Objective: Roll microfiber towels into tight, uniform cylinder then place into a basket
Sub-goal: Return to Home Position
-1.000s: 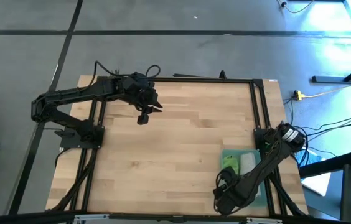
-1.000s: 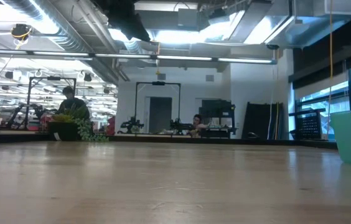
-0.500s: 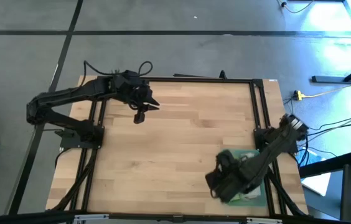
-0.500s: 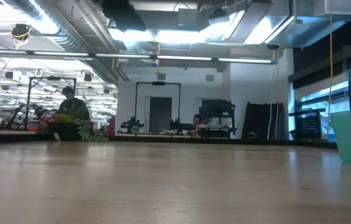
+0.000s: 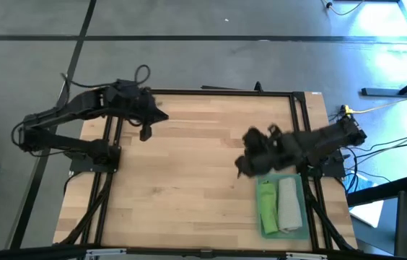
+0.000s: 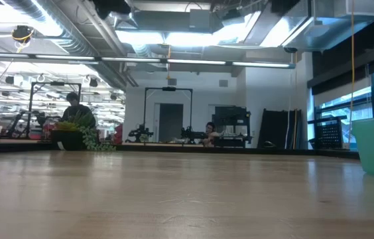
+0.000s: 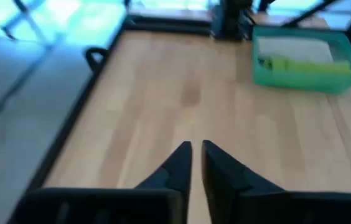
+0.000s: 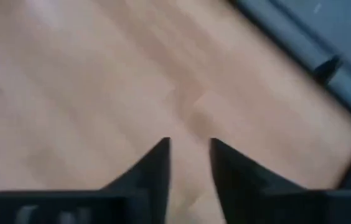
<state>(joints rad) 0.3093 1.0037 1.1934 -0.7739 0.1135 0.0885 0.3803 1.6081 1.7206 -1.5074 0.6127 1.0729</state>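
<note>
1. Our right gripper [image 5: 241, 167] has lifted off the basket [image 5: 305, 217] to just beside it, slightly parted, empty.
2. The green towel [image 5: 267, 206] and grey towel [image 5: 289, 204] lie rolled inside.
3. Left gripper [image 5: 146, 132], nearly closed, empty, well apart; job looks done.

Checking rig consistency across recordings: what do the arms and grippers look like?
The left arm and right arm are black, built of slim jointed links. A thin black cable loops above the left arm's wrist. The left gripper and right gripper each have two dark, wedge-shaped fingers tapering to points. No markings are legible.
</note>
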